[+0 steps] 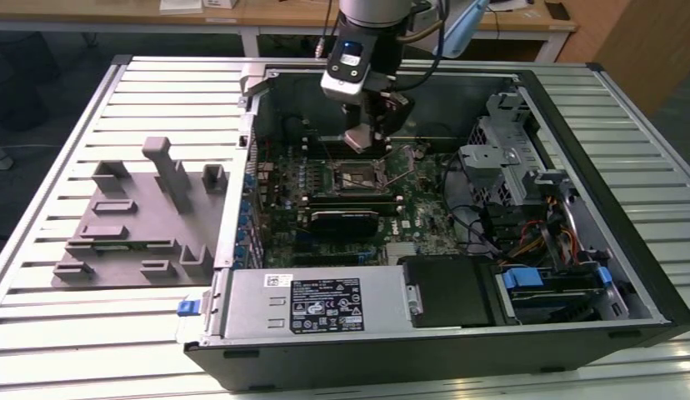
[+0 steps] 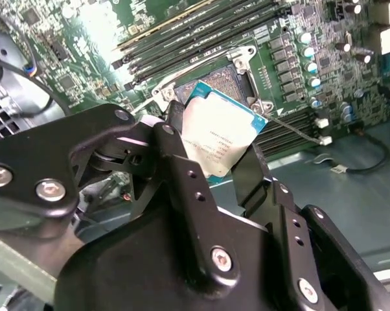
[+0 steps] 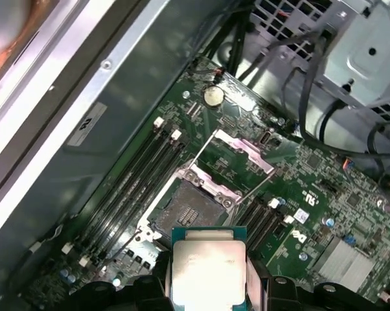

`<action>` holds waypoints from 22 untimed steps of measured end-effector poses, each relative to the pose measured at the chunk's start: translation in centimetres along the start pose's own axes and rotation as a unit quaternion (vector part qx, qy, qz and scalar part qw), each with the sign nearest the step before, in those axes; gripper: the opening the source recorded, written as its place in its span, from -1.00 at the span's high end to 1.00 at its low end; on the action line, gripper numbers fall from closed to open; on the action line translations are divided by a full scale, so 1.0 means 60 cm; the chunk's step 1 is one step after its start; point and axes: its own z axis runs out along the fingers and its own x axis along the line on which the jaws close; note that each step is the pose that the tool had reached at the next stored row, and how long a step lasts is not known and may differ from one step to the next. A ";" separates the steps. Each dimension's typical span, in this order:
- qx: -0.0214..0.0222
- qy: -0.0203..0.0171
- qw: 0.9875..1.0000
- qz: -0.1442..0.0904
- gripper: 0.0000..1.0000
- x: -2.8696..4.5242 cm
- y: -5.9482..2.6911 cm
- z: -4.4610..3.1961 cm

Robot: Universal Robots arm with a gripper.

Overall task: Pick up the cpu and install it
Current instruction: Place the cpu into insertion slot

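The cpu (image 1: 360, 139), a flat square chip with a silvery top and greenish rim, hangs in my gripper (image 1: 364, 133) inside the open computer case, just above and slightly behind the black socket (image 1: 360, 175) on the motherboard. In the second wrist view the gripper (image 2: 214, 139) is shut on the cpu (image 2: 221, 139), one black finger (image 2: 179, 162) on each side edge. In the first wrist view the cpu (image 3: 208, 269) sits close to the open socket (image 3: 188, 214), whose metal load plate (image 3: 237, 146) is flipped up. The socket holds no chip.
Memory slots (image 3: 143, 175) run beside the socket. A drive cage with cables (image 1: 512, 167) fills the exterior view's right of the case, and the power supply (image 1: 312, 304) lies at the front. A grey fixture block (image 1: 139, 221) stands on the slatted table, outside the case wall (image 1: 239, 175).
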 end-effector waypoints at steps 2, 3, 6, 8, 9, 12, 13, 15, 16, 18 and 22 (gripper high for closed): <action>0.000 0.000 1.000 0.012 -0.08 0.000 0.000 0.000; 0.000 0.000 1.000 0.018 -0.08 0.000 0.000 0.000; 0.001 -0.001 0.999 0.036 -0.08 0.000 0.000 0.000; 0.001 -0.001 0.999 0.047 -0.08 0.000 0.000 0.000; 0.001 -0.001 0.999 0.053 -0.08 0.000 0.000 0.000; 0.002 -0.001 0.998 0.070 -0.08 0.000 0.000 0.000; 0.002 -0.001 0.997 0.077 -0.08 0.000 0.000 0.000; 0.003 -0.002 0.996 0.092 -0.08 0.000 0.000 0.000; 0.003 -0.002 0.995 0.100 -0.08 0.000 0.000 0.000; 0.003 -0.002 0.993 0.118 -0.08 0.000 0.000 0.001; 0.004 -0.003 0.988 0.154 -0.08 0.000 0.000 0.003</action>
